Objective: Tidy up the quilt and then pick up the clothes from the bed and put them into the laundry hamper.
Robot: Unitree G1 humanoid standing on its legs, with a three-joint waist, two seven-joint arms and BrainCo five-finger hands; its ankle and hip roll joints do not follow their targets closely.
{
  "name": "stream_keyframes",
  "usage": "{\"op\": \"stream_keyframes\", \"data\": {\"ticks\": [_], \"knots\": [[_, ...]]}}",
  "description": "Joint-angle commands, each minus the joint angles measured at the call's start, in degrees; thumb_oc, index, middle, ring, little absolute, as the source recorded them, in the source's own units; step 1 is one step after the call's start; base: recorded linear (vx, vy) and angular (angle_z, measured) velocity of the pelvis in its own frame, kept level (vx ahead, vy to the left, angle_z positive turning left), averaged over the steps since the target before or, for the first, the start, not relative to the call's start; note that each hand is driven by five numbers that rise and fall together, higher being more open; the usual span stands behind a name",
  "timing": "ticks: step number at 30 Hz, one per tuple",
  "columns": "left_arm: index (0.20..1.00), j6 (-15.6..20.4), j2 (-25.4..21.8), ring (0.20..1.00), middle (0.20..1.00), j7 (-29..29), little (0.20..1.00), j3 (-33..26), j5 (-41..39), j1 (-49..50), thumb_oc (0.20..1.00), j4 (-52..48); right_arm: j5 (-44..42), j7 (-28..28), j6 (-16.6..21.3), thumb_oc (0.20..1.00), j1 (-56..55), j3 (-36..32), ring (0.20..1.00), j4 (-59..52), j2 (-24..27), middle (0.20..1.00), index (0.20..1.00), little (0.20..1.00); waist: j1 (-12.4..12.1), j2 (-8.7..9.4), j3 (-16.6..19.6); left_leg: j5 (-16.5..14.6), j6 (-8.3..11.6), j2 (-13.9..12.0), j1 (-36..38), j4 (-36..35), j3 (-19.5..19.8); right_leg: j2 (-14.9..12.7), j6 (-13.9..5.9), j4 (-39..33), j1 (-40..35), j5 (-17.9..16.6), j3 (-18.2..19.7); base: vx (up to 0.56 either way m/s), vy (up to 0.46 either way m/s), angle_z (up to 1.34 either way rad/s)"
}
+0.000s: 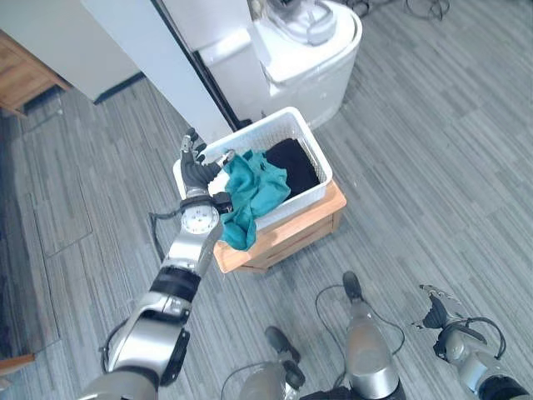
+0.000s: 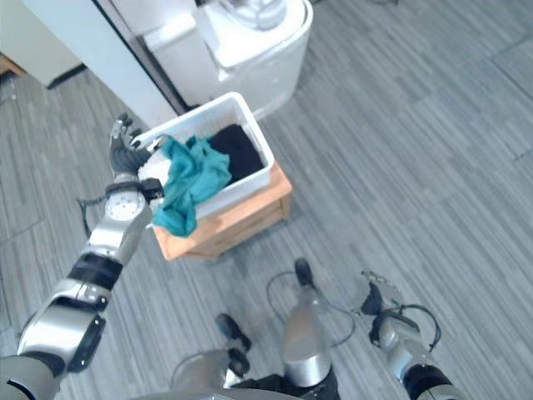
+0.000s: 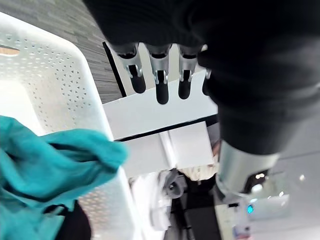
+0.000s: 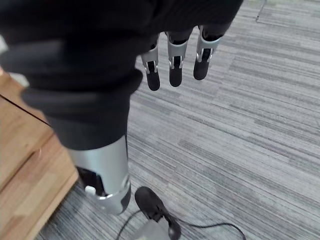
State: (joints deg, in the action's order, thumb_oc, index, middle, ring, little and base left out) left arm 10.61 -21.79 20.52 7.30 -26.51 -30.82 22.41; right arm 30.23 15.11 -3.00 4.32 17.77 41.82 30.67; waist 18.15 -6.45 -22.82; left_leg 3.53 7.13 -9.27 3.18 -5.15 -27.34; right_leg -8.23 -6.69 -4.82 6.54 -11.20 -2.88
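Left hand above near corner of white hamper, centre of frame, fingers straight, released, holding nothing; likely just let go of load. One teal garment draped over hamper rim, part hanging outside, so drop looks incomplete. One black garment inside. Hamper raised on one wooden stand, probably for easy reach. Right hand lower right, relaxed, empty, idle above floor.

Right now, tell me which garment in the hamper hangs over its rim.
The teal garment: it spills over the white hamper's front rim, beside the open left robot hand. The black garment lies wholly inside.
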Motion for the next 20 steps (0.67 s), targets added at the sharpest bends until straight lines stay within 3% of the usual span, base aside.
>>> {"op": "stream_keyframes", "data": {"ticks": [1, 2, 4, 5, 9, 10, 12, 13, 14, 15, 18, 20], "knots": [[1.000, 7.5, -3.2, 1.000, 1.000, 0.7, 1.000, -4.7, -3.1, 1.4, 1.000, 0.7, -3.7, -0.4, -0.1, 1.000, -2.9, 0.3, 1.000, 2.2, -2.5, 1.000, 1.000, 1.000, -1.8, 2.57, 6.2, 1.9, 4.77, -2.8, -0.3, 0.1, 1.6, -2.4, -5.93, 0.1, -1.4, 6.6, -0.9, 0.06, -0.077, 0.05], [1.000, 7.8, -3.2, 1.000, 1.000, -0.7, 1.000, -7.6, -3.0, 8.0, 1.000, -4.7, -4.5, -1.0, 0.0, 1.000, -3.6, -0.9, 1.000, 4.0, -3.4, 1.000, 1.000, 1.000, -3.6, 3.09, 7.3, 1.6, 4.75, -3.0, 0.3, 0.1, 2.3, -2.1, -5.81, 0.0, -2.9, 7.1, -1.6, 0.04, -0.065, 0.14], [1.000, 7.3, -3.3, 1.000, 1.000, -1.2, 1.000, -8.7, -2.1, 10.9, 1.000, -6.5, -4.6, -1.4, 0.0, 1.000, -4.2, -1.4, 1.000, 4.6, -3.7, 1.000, 1.000, 1.000, -4.1, 3.30, 7.9, 1.9, 4.72, -3.2, 0.4, 0.1, 2.5, -1.9, -5.63, -0.1, -3.2, 7.0, -1.8, 0.03, -0.050, 0.20], [1.000, 6.0, -5.1, 1.000, 1.000, -1.5, 1.000, -10.2, 1.7, 14.8, 1.000, -5.9, -5.5, -2.3, 0.1, 1.000, -4.7, -2.6, 1.000, 6.6, -4.3, 1.000, 1.000, 1.000, -5.3, 3.63, 8.4, 1.6, 4.77, -3.5, 1.2, 0.1, 2.9, -1.9, -5.63, -0.2, -4.5, 7.6, -2.3, -0.01, -0.024, 0.14], [1.000, 4.5, -4.4, 1.000, 1.000, -2.8, 1.000, -12.2, 1.3, 20.5, 1.000, -0.7, -7.6, -3.1, 0.0, 1.000, -4.7, -4.0, 1.000, 9.9, -5.3, 1.000, 1.000, 1.000, -6.5, 4.18, 8.9, 1.9, 4.74, -3.8, 1.3, 0.1, 3.5, -1.6, -5.29, -0.2, -5.3, 7.6, -2.8, 0.01, -0.012, 0.24], [1.000, 2.4, -1.5, 1.000, 1.000, -5.3, 1.000, -13.1, -1.8, 25.1, 1.000, 6.1, -8.4, -3.7, -0.5, 1.000, -4.0, -4.7, 1.000, 12.7, -6.0, 1.000, 1.000, 1.000, -7.2, 4.31, 9.2, 1.5, 4.63, -3.8, 1.7, 0.1, 3.8, -1.6, -5.20, -0.2, -6.0, 7.9, -3.1, -0.01, -0.002, 0.09], [1.000, 1.6, -0.5, 1.000, 1.000, -6.3, 1.000, -12.9, -1.8, 26.8, 1.000, 10.4, -8.8, -4.0, -0.5, 1.000, -3.3, -4.9, 1.000, 13.9, -6.3, 1.000, 1.000, 1.000, -7.3, 4.39, 9.4, 1.8, 4.55, -3.9, 1.6, 0.1, 3.8, -1.5, -5.02, -0.2, -6.0, 7.7, -3.1, 0.00, 0.013, 0.07], [1.000, -0.5, 1.9, 1.000, 1.000, -8.0, 1.000, -12.5, -0.2, 29.9, 1.000, 19.3, -9.4, -4.3, -0.6, 1.000, -2.0, -5.2, 1.000, 16.6, -7.1, 1.000, 1.000, 1.000, -7.8, 4.61, 9.5, 1.4, 4.37, -3.8, 2.1, 0.1, 4.1, -1.6, -5.02, -0.2, -6.5, 8.1, -3.1, 0.00, 0.018, 0.05], [1.000, -0.4, 1.8, 1.000, 1.000, -8.1, 1.000, -12.5, -0.3, 29.9, 1.000, 19.4, -9.4, -4.3, -0.6, 1.000, -1.9, -5.2, 1.000, 16.7, -7.1, 1.000, 1.000, 1.000, -7.8, 4.59, 9.6, 1.7, 4.36, -3.9, 1.8, 0.1, 4.1, -1.5, -4.92, -0.2, -6.3, 7.9, -3.0, 0.00, 0.000, 0.00], [1.000, -2.0, 4.5, 1.000, 1.000, -8.7, 1.000, -13.8, -1.6, 31.6, 1.000, 31.4, -10.0, -4.6, -0.6, 1.000, -0.8, -4.8, 1.000, 18.6, -8.1, 1.000, 1.000, 1.000, -8.6, 4.83, 10.0, 1.3, 4.19, -3.8, 2.0, 0.1, 4.4, -1.6, -4.96, -0.2, -6.7, 8.2, -3.2, 0.00, 0.000, 0.00], [1.000, -3.6, 6.4, 1.000, 1.000, -9.3, 1.000, -14.8, -2.7, 32.2, 1.000, 39.5, -10.8, -4.6, -0.6, 1.000, 0.6, -4.1, 1.000, 18.9, -8.5, 1.000, 1.000, 1.000, -9.2, 5.10, 10.5, 1.4, 4.09, -3.8, 1.8, 0.1, 4.6, -1.6, -4.82, -0.2, -6.6, 8.1, -3.2, -0.01, 0.002, 0.03], [1.000, -5.8, 7.6, 1.000, 1.000, -9.8, 1.000, -15.0, 0.7, 33.9, 1.000, 47.1, -11.8, -4.6, -0.3, 1.000, 2.1, -3.3, 1.000, 19.4, -9.3, 1.000, 1.000, 1.000, -9.9, 5.43, 11.2, 1.2, 3.94, -3.7, 1.7, 0.1, 4.9, -1.7, -4.81, -0.2, -6.6, 8.1, -3.5, -0.02, 0.019, 0.05]]}}
